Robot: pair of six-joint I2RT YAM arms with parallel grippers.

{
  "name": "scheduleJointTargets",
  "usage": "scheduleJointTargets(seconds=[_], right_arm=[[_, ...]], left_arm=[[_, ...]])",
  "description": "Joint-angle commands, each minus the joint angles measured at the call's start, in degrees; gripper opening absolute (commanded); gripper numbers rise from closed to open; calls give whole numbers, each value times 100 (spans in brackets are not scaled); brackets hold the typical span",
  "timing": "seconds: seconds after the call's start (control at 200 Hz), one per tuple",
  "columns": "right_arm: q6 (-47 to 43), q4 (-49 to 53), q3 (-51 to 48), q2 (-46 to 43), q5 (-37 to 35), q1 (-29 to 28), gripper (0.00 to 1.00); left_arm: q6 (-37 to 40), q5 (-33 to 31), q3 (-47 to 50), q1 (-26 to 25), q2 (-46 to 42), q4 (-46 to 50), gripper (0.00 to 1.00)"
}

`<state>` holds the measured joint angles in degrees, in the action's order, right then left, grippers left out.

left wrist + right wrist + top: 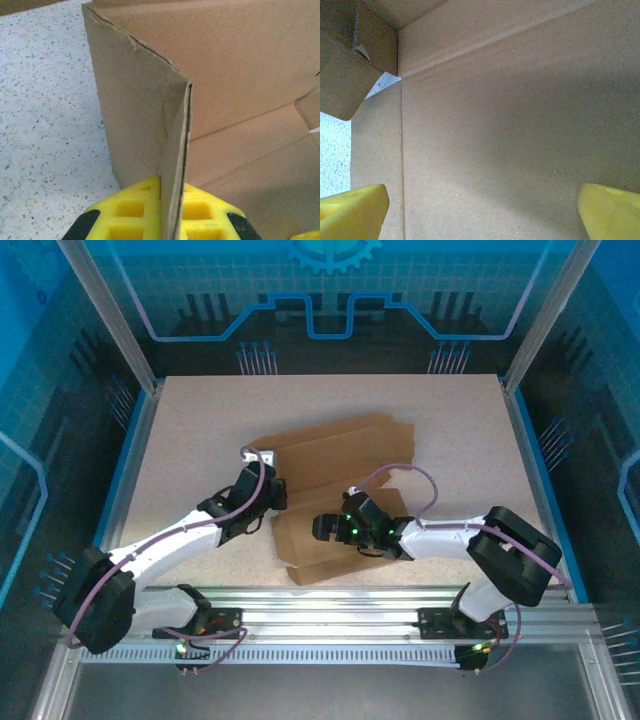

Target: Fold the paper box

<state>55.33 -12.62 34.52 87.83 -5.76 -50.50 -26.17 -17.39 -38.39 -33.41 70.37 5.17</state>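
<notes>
The table (180, 430) has bare room around the paper box (340, 455) toward 9, 12 and 3 o'clock. At 6 o'clock the edge of the box comes near the metal rail (380, 595). There is one box, and there are two grippers. The box lies about mid-table. It is plain brown cardboard with creases, partly raised, and a side wall stands upright at its 9 o'clock side. The left gripper (262, 475) is closed on the edge of this wall, its yellow pads (150, 197) on both faces. The right gripper (322, 528) is over the inner panel, jaws spread wide, holding nothing.
</notes>
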Motion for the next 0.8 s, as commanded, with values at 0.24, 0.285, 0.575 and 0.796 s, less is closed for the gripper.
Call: scheduleJointTargets(seconds=[0.24,0.285,0.575,0.796], right_arm=[[388,919,-548,-439,-709,-111,99],[515,908,-669,-570,-838,-125,99],[1089,996,-1460,-1653,-1516,-246,99],[502,590,-1531,-1858,-1138,-243,97]], left_arm=[[-513,68,447,-692,487,1870,4],[-504,-64,397,-830,585,1772,4],[-619,-380,60,-1496,1239,1369,5],[-723,-547,-88,-1599,1260,1749,4]])
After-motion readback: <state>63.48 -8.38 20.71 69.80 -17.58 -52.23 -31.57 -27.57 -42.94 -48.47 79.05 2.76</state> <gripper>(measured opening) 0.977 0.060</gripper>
